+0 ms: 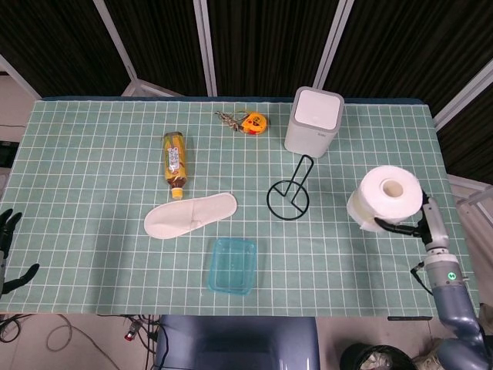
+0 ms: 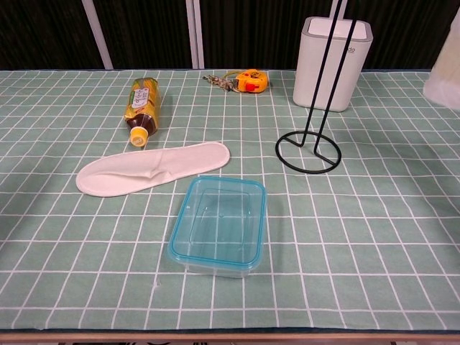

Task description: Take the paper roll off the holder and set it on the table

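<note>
The white paper roll (image 1: 385, 199) is off the holder, upright, over the right side of the table. My right hand (image 1: 408, 226) grips it from the near right side. In the chest view only the paper roll's edge (image 2: 445, 85) shows at the far right, above the cloth. The black wire holder (image 1: 290, 193) stands bare in the middle right of the table, its holder base ring (image 2: 308, 152) and thin post in view. My left hand (image 1: 8, 245) hangs off the table's left edge, fingers apart, holding nothing.
A white bin (image 1: 313, 121) stands behind the holder. A tea bottle (image 1: 175, 158) lies at the left, a white slipper (image 1: 190, 215) below it, a clear blue container (image 1: 232, 265) near the front edge, and an orange tape measure (image 1: 253, 122) at the back.
</note>
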